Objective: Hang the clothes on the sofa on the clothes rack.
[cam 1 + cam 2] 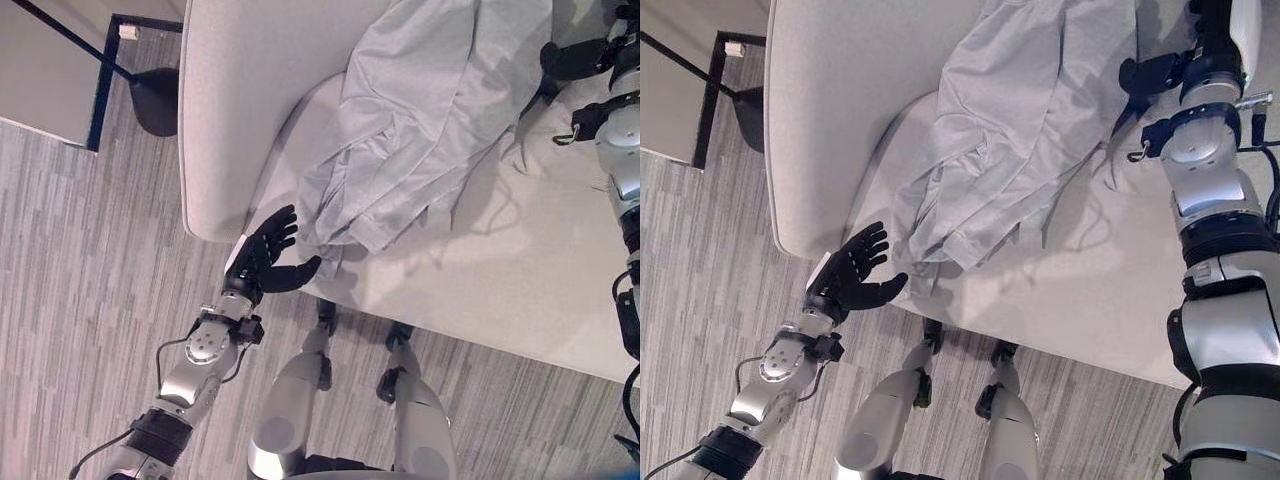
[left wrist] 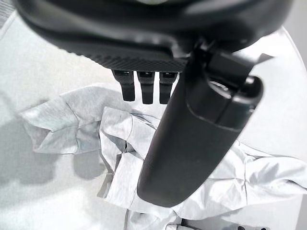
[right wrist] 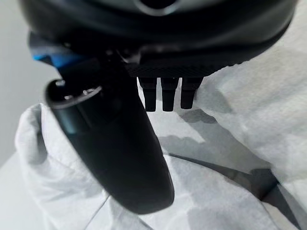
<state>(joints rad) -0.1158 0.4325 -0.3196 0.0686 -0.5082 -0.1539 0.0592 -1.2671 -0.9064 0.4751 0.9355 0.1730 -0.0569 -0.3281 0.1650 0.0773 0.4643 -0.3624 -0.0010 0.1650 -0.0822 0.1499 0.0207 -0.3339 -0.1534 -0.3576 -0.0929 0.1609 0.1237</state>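
One pale sofa (image 1: 230, 110) carries one crumpled light-grey shirt (image 1: 420, 120), draped from backrest to seat. The left hand (image 1: 262, 258) hovers just beside the shirt's lower hem, fingers spread and released. The right hand (image 1: 1150, 72) sits above the cloth, fingers straight, grasping nothing.

There is one pale grey fabric sofa (image 1: 230, 110), and on it one crumpled light grey garment (image 1: 420, 120), lying just beyond the fingertips of the left hand (image 1: 262, 262) and beside the right hand (image 1: 1150, 72). There are two dark robot hands, one on each side of that garment. One black metal stand with a round base (image 1: 155, 100) sits on the floor, past the sofa's arm from the left hand.
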